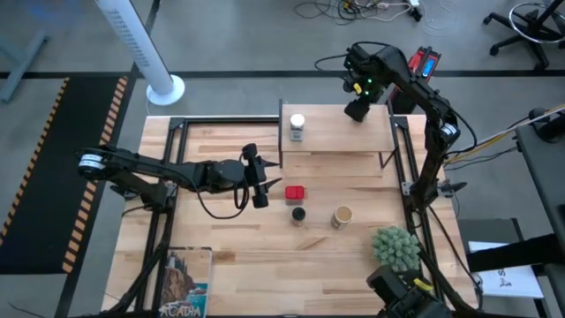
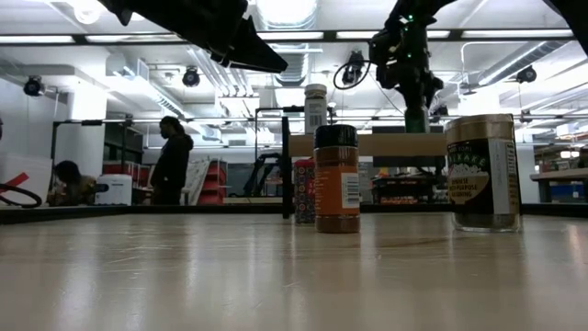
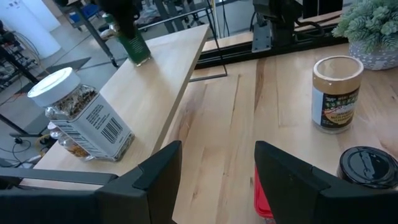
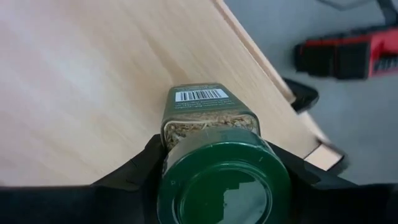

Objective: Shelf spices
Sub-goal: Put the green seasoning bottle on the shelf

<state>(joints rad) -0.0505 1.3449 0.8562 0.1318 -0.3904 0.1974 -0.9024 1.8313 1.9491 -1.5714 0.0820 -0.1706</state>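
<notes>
High view: spices split between shelf (image 1: 340,132) and desk (image 1: 221,238).
Right claw (image 4: 217,163), clenched on the green-lid jar (image 4: 221,183), hangs over the shelf's right end; a white-lid jar (image 1: 297,124) stands left. Left claw (image 1: 261,184), released, hovers beside the red tin (image 1: 295,193), near the black-lid jar (image 1: 298,214), tan cylinder (image 1: 342,215) and plant (image 1: 396,246).

We see the light-wood shelf (image 1: 340,132) at the desk's far edge, a white-lidded spice jar (image 1: 297,125) upright near its left end. A green-lidded jar (image 4: 214,163) hangs over its right part. Down on the desk sit a red tin (image 1: 295,193), black-lidded jar (image 1: 298,215) and tan-lidded jar (image 1: 342,215), all upright.
</notes>
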